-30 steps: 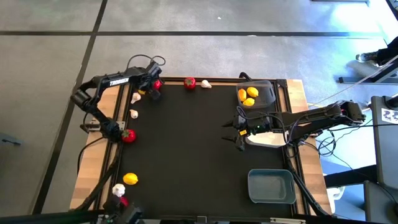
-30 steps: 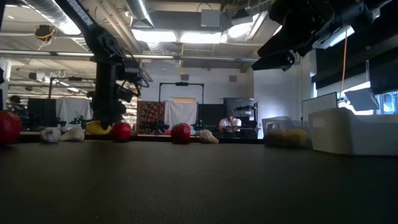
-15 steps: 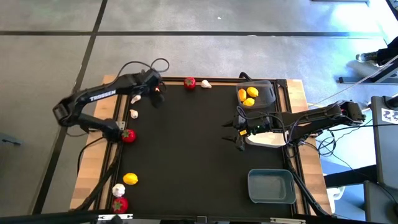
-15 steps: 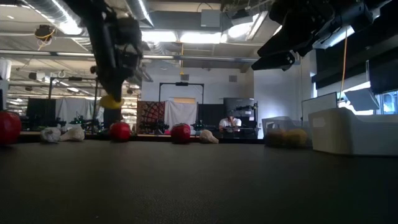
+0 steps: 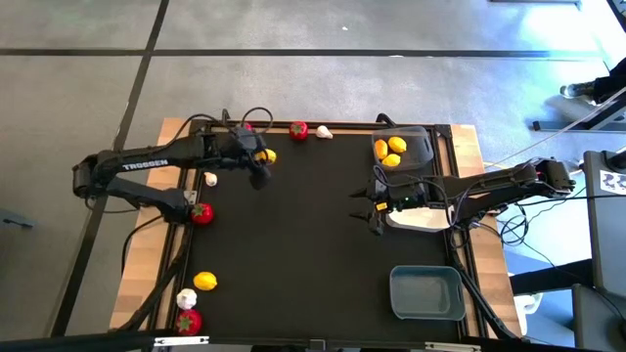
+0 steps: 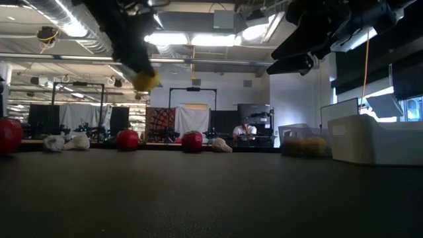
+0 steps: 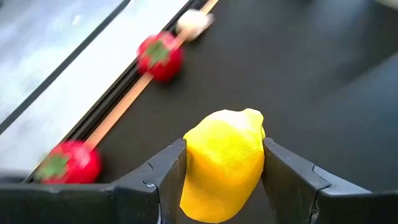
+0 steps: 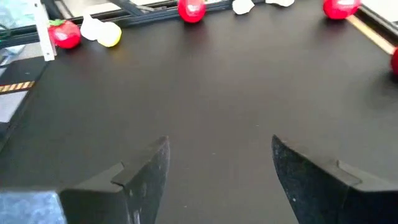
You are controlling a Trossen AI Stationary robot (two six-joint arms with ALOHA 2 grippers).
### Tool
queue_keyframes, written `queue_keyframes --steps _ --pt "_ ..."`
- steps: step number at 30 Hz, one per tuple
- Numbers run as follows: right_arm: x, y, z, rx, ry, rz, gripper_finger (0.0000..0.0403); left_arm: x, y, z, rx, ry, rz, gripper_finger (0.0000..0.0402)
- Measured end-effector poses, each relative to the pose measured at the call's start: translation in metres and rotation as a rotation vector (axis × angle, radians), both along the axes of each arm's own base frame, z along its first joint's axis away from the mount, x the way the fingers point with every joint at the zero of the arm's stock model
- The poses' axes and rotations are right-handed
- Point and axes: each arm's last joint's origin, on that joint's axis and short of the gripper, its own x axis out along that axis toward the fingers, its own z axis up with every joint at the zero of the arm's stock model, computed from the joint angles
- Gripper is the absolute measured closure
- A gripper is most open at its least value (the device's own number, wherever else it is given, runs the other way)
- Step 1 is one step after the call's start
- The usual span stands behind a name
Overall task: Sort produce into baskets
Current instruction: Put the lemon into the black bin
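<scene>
My left gripper (image 7: 224,168) is clamped on a lemon (image 7: 225,163), lifted above the far-left mat (image 5: 313,244); right gripper (image 8: 221,168) hangs apart, empty.

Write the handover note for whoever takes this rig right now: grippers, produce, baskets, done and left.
Left gripper: shut on a lemon, lifted above the far-left part of the table.
Right gripper: open, empty, hovering beside the white basket.
Done: three lemons lie in the dark grey basket. The blue-grey basket holds nothing.
Left on the table: red fruits at the far edge, the left edge and the near-left corner; one more lemon; garlic bulbs at the far edge, near the left edge and near-left.
Next, probably: carry the held lemon to the dark grey basket.
</scene>
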Motion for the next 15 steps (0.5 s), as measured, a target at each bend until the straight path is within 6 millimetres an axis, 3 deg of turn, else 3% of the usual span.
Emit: queue_keyframes --steps 6,15 --pt "0.001 -0.001 0.001 -0.010 -0.017 -0.024 0.0123 0.019 -0.020 0.010 0.030 -0.165 -0.113 0.0219" --pt "0.008 0.000 0.018 -0.025 -0.211 -0.014 0.0123 0.039 -0.050 0.025 0.047 -0.374 -0.233 0.0218"
